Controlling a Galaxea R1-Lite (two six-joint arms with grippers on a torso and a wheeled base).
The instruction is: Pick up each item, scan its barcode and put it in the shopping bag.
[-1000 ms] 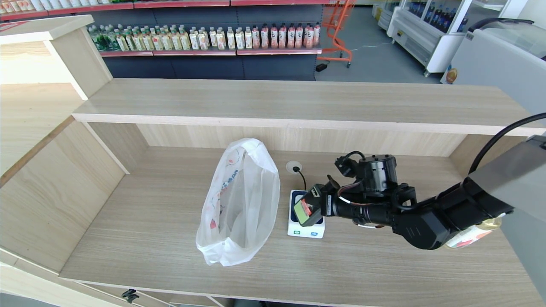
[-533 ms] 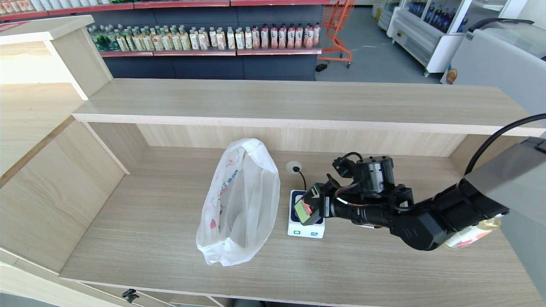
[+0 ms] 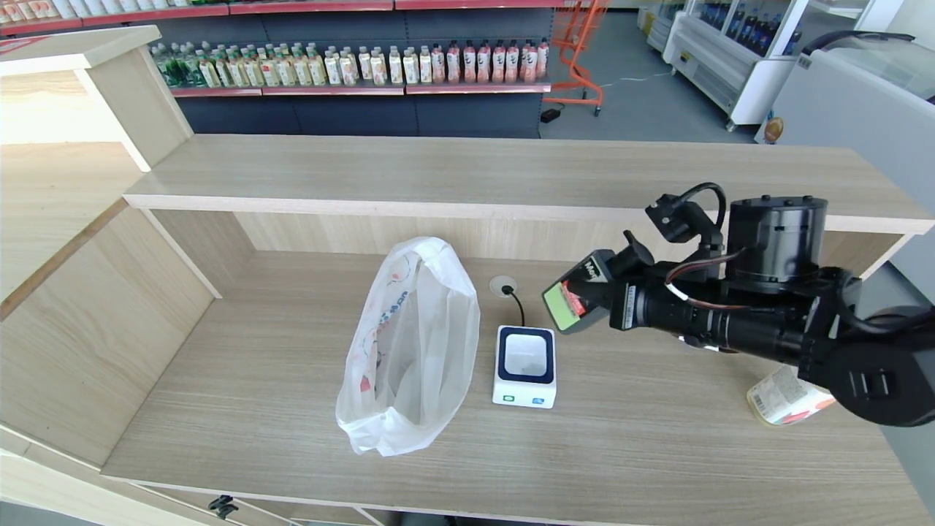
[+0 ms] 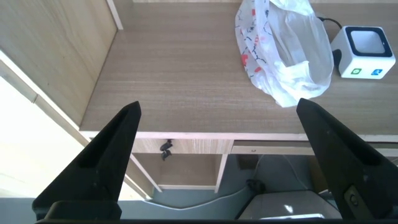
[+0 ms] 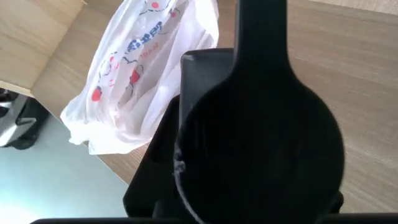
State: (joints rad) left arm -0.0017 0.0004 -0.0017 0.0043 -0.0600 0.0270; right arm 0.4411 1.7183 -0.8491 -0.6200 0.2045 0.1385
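Head view: we list the right gripper [image 3: 600,291], clamped on a small pack [image 3: 566,307]. The scanner [image 3: 524,364] lies below and ahead of it, the bag [image 3: 409,343] beyond that, and a can lies back under the arm. We judge the pack light and stiff, best held by its flat sides. Its green-and-red label is too small to read.

Left wrist view: left gripper [image 4: 217,109], jaws apart, holding nothing. The bag [image 4: 283,43] is well ahead.

Right wrist view: the bag [image 5: 140,68], thin and limp with red and blue print, lies beyond the gripper.
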